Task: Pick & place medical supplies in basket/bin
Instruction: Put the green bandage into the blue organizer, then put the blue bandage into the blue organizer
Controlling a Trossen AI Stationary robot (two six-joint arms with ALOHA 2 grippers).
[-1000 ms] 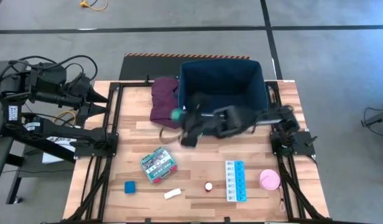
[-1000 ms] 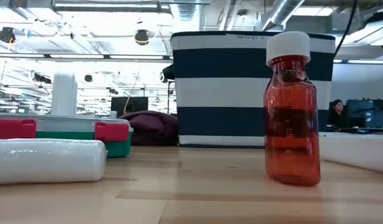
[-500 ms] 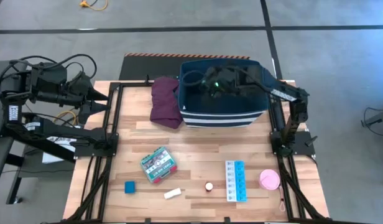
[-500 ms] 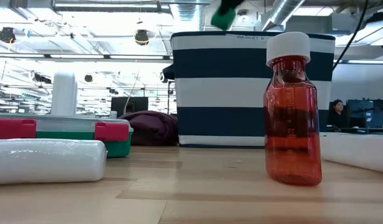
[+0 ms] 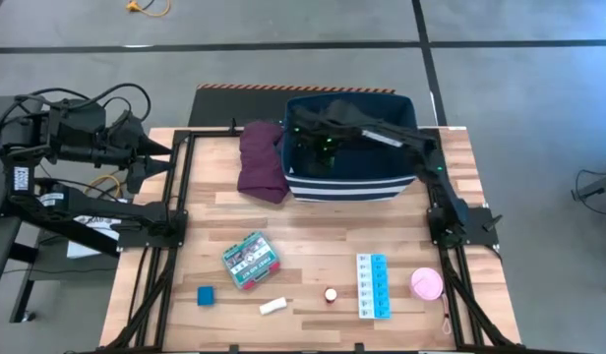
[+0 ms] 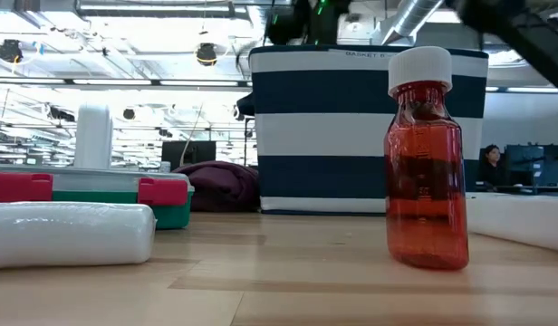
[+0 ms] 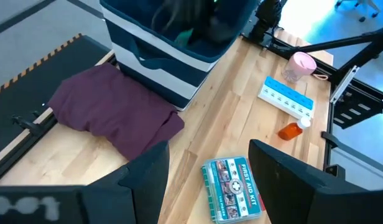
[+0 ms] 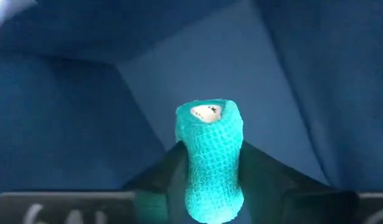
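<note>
- Right claw [image 8: 210, 186] pinches a green wrapped bandage roll [image 8: 210, 162] over the navy striped fabric bin [image 5: 401, 182]; release pending.
- Left claw [image 7: 207, 180], spread, waits far left.
- First-aid box [image 5: 251, 260], pill organiser [image 5: 373, 286], pink cup [image 5: 426, 284] remain on the worktop [image 5: 313, 236].

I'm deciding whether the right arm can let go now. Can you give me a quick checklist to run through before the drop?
1. Right gripper over the bin's opening: ok, it reaches in from above.
2. Green bandage roll between the fingers: ok, upright there; how firm the grip is, cannot tell.
3. Space below the roll: ok, only blue bin walls show ahead.
4. Left gripper out of the way: ok, open, back beside the table's left edge.
5. Maroon cloth clear of the bin: ok, it lies beside it.
</note>
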